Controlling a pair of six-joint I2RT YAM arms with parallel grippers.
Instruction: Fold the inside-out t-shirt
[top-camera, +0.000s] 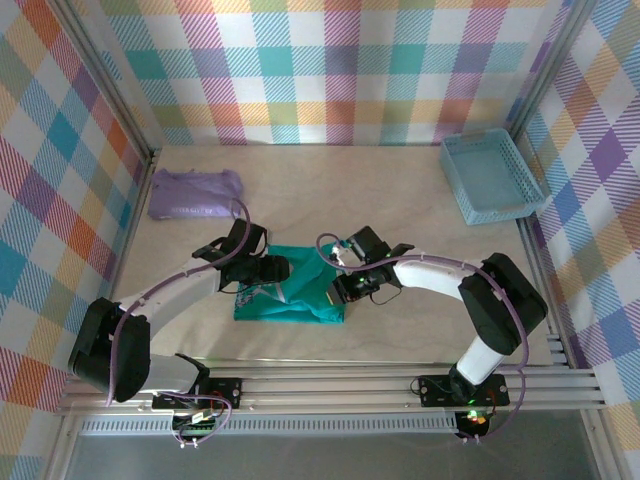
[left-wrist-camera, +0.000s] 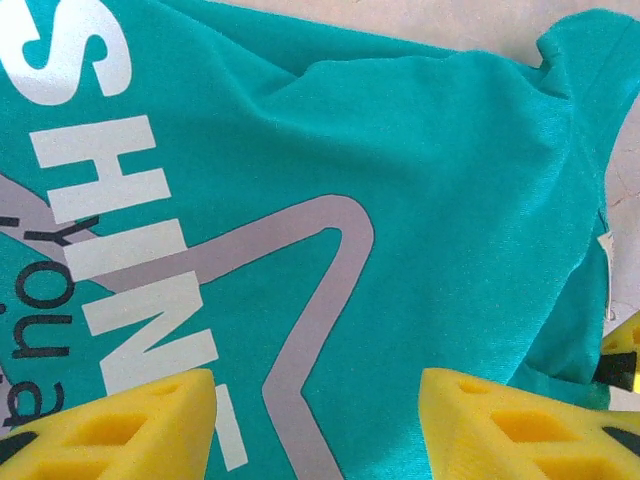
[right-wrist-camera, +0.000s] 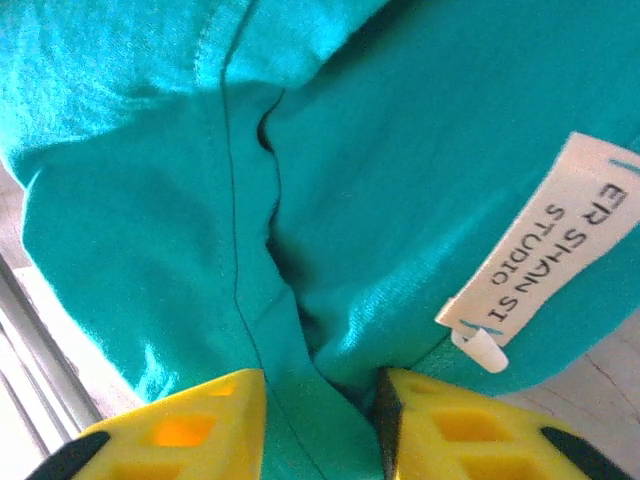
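on the table (top-camera: 380, 200), teal t-shirt (top-camera: 305, 292) lies folded, wrinkled.

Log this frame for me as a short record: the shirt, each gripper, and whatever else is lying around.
t-shirt: teal, bunched into a rough rectangle between the two grippers
print: white letters and a grey star outline, facing up under the left gripper
label: white sewn tag, exposed beside the right gripper
left gripper: open, fingers apart over the print
right gripper: closing on a ridge of shirt fabric
lavender garment: folded, far left
basket: light blue, far right corner
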